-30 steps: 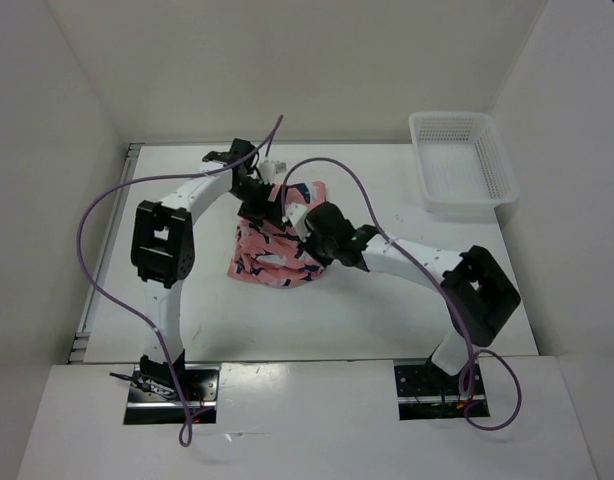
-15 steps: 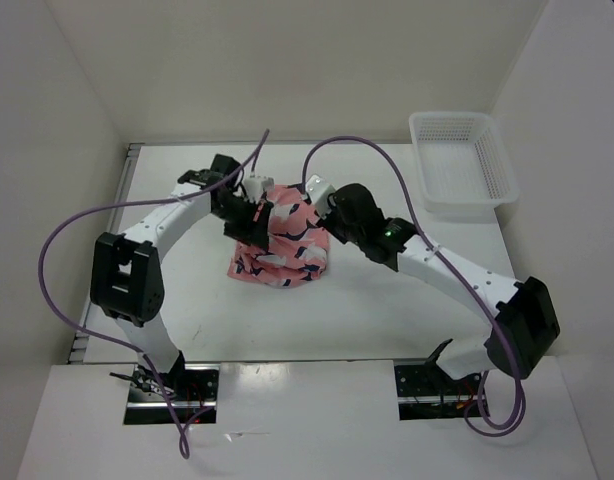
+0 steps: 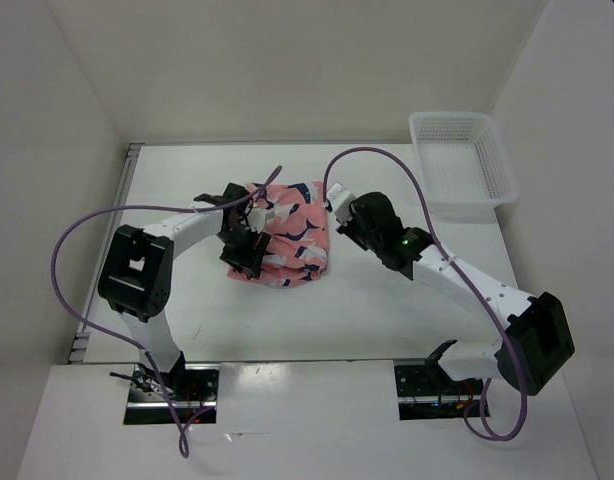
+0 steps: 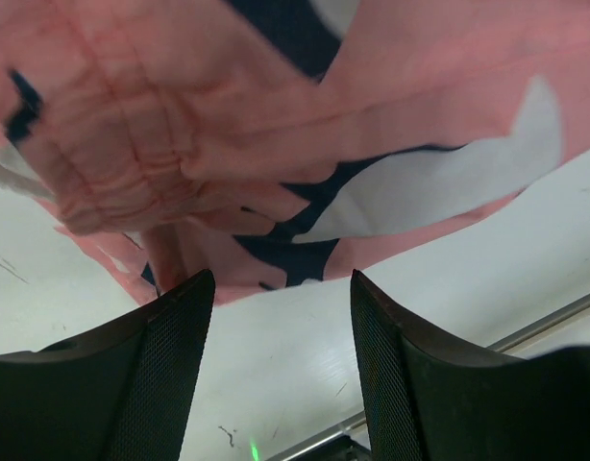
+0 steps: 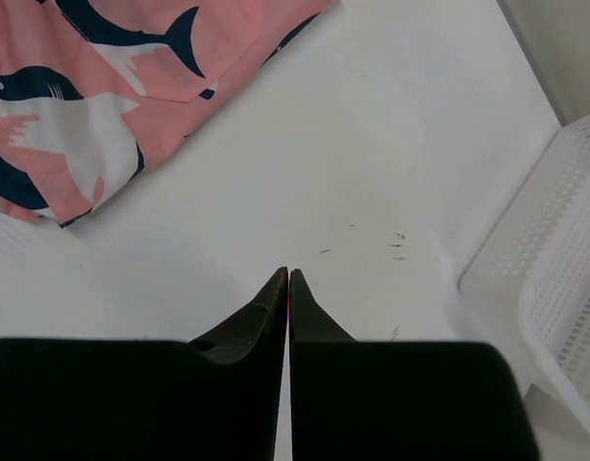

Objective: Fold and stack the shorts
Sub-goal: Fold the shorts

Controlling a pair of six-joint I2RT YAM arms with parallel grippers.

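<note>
Left wrist: shorts [image 4: 276,125] just beyond parted left pincer [image 4: 281,284].

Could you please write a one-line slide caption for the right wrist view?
Right gripper shut over the table; patterned pink shorts upper left, white mesh basket at right.

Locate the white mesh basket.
In the top view, the basket sits at the far right corner of the table, beyond the right gripper, apart from the shorts.

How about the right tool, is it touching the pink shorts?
Apart. The right wrist view shows bare table between the right tool and the shorts.
</note>
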